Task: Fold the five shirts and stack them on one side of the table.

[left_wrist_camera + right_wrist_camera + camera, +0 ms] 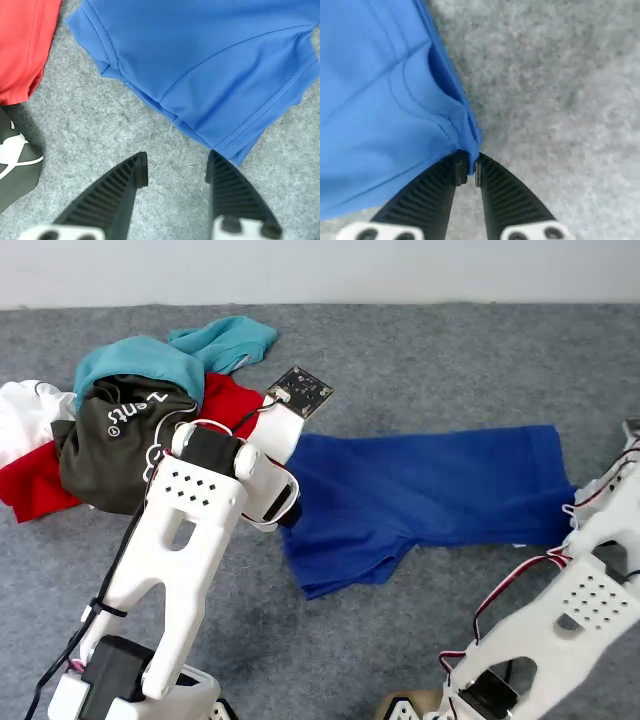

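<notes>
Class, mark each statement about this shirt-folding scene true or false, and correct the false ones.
1. The right gripper is shut on an edge of the blue shirt. True.
2. The left gripper is clamped on a red shirt. False: it is open and holds nothing, with only the grey table between its fingers, just off the blue shirt's edge.
3. The blue shirt lies on top of the pile. False: it lies spread out on the table beside the pile.
4. A teal shirt is part of the pile, next to a dark shirt. True.
</notes>
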Robot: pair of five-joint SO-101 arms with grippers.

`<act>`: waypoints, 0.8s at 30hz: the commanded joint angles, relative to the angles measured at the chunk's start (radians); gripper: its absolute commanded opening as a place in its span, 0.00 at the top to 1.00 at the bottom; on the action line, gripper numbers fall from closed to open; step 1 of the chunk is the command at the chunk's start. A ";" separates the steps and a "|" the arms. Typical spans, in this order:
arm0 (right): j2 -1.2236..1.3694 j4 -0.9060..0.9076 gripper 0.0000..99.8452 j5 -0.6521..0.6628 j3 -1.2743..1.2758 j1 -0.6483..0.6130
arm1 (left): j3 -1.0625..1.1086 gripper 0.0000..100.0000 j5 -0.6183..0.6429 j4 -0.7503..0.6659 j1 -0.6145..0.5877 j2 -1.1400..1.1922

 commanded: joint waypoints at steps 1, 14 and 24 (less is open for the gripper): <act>0.022 -0.027 0.90 0.011 -0.003 0.013 | -0.002 0.80 0.009 -0.005 0.008 -0.038; -0.358 0.289 0.73 0.026 -0.005 -0.012 | -0.002 0.80 -0.176 0.169 0.118 -0.038; -0.573 0.274 0.75 0.081 0.310 -0.024 | 0.113 0.80 -0.190 0.100 0.344 -0.035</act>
